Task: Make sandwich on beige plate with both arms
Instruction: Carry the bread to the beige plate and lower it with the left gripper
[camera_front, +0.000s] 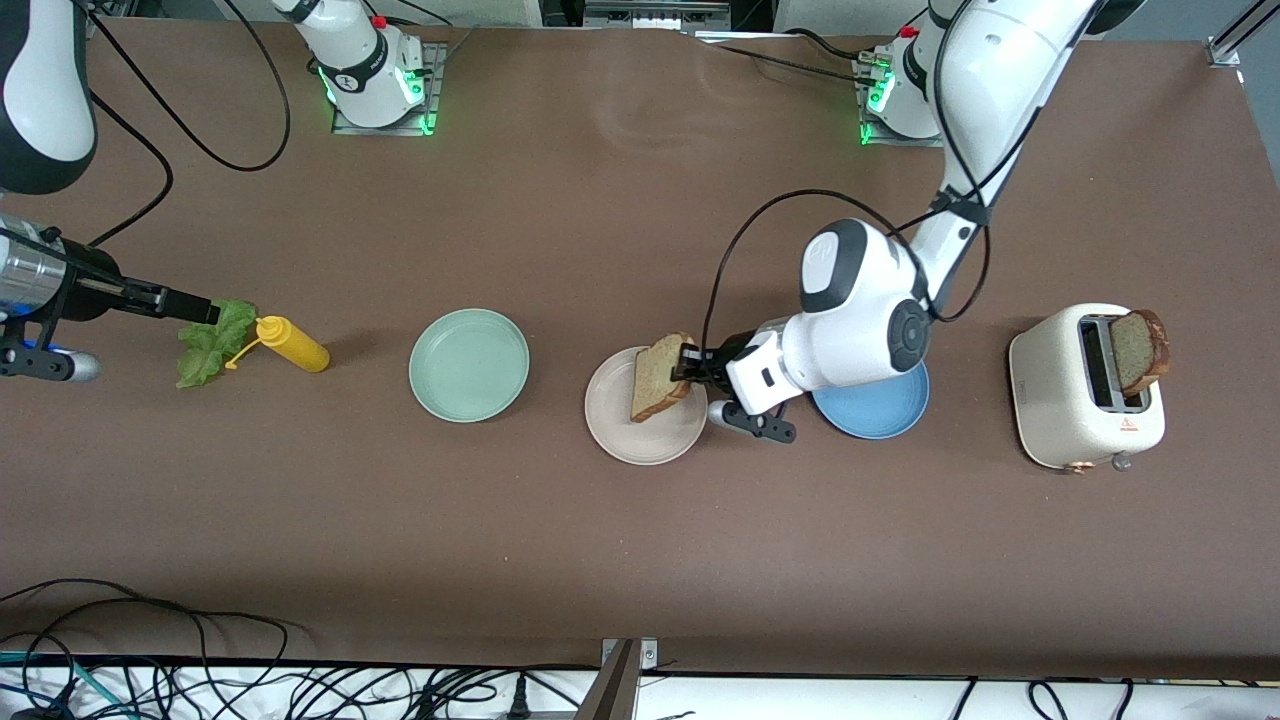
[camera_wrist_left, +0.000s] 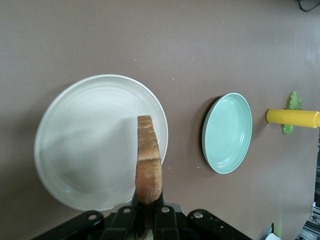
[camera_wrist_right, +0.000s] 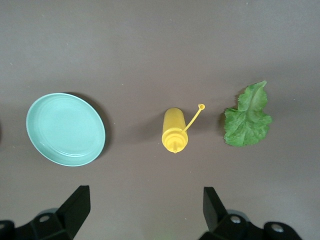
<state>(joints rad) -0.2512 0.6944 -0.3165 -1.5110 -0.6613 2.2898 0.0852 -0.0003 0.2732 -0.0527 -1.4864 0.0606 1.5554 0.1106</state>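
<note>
My left gripper (camera_front: 688, 362) is shut on a slice of tan-brown bread (camera_front: 660, 377) and holds it on edge just over the beige plate (camera_front: 630, 435). In the left wrist view the slice (camera_wrist_left: 148, 160) stands edge-on between the fingers of the left gripper (camera_wrist_left: 148, 197), above the bare beige plate (camera_wrist_left: 75, 150). A second slice (camera_front: 1140, 350) sticks up from the toaster (camera_front: 1060, 390). The lettuce leaf (camera_front: 213, 342) lies on the table at the right arm's end. My right gripper (camera_front: 200, 308) is open and empty in the air by the lettuce (camera_wrist_right: 248, 117); its wrist view shows the right gripper (camera_wrist_right: 145, 205) above the mint-green plate, the squeeze bottle and the lettuce.
A yellow squeeze bottle (camera_front: 293, 343) stands beside the lettuce. A mint-green plate (camera_front: 469, 364) sits between the bottle and the beige plate. A blue plate (camera_front: 870, 410) lies partly under the left arm, beside the beige plate. Cables hang past the table's front edge.
</note>
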